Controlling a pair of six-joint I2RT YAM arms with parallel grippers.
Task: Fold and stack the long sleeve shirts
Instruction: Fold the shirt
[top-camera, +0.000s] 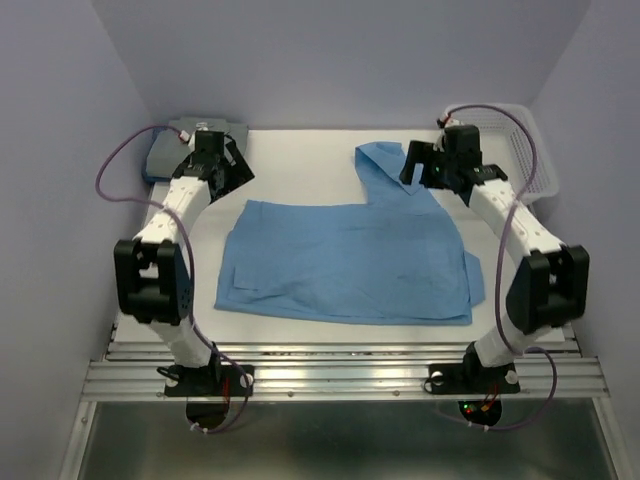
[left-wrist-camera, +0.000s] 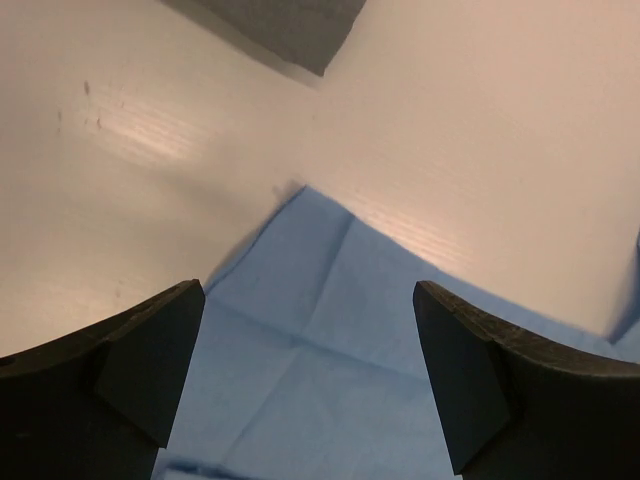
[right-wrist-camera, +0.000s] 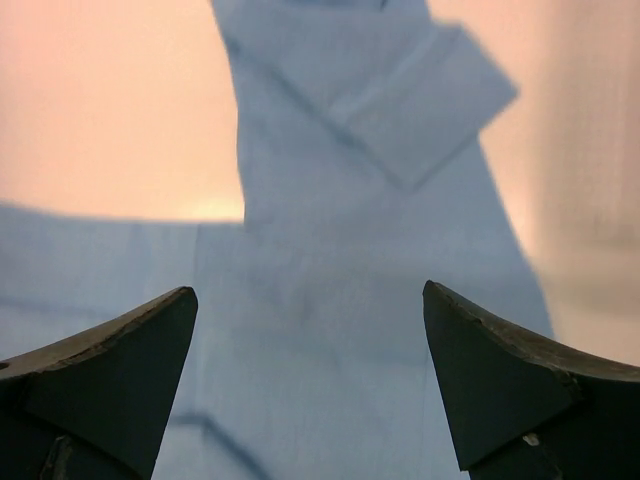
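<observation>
Spreading across the table (top-camera: 300, 150), the blue shirt (top-camera: 350, 265) lies flat at its middle, one sleeve (top-camera: 380, 165) reaching toward the far edge. The basket (top-camera: 527, 140) sits at the far right corner, the grey-green shirt (top-camera: 185, 128) at the far left. The left gripper (left-wrist-camera: 309, 295) hangs over the blue shirt's far left corner and the right gripper (right-wrist-camera: 310, 295) over the sleeve, both gaping wide and holding nothing.

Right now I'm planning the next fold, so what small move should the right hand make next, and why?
Probably ease the right hand forward and down onto the sleeve and close on it. It and the left hand stand open and empty, the blue shirt lies flat, and that sleeve juts toward the far edge, just ahead of the right hand.
</observation>
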